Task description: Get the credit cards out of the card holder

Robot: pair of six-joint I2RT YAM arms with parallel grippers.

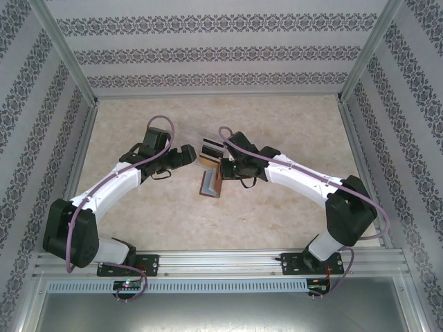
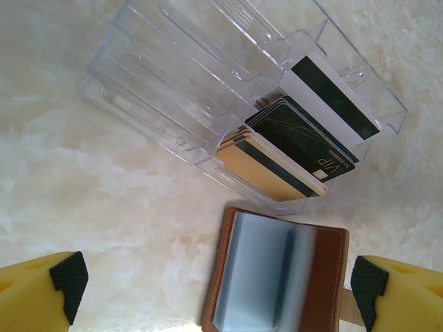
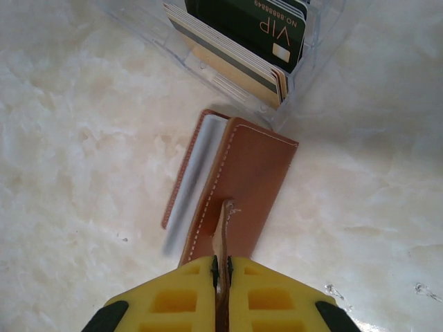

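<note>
Card holder [image 3: 242, 180] in brown leather is sitting near the middle of the table [image 3: 83, 138], with the right pincer [image 3: 221, 266] pressing together on its thin tab [image 3: 225, 225]. The left pincer [image 2: 218, 285] is hanging spread wide above it. With so slight a grip, the holder is risking a swing or slip. A tug could also be knocking the clear rack [image 2: 173, 83] of cards [image 2: 297, 138] just beside its far corner.

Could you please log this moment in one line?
left tool open near card holder; right tool shut on its strap; cards in clear rack
</note>
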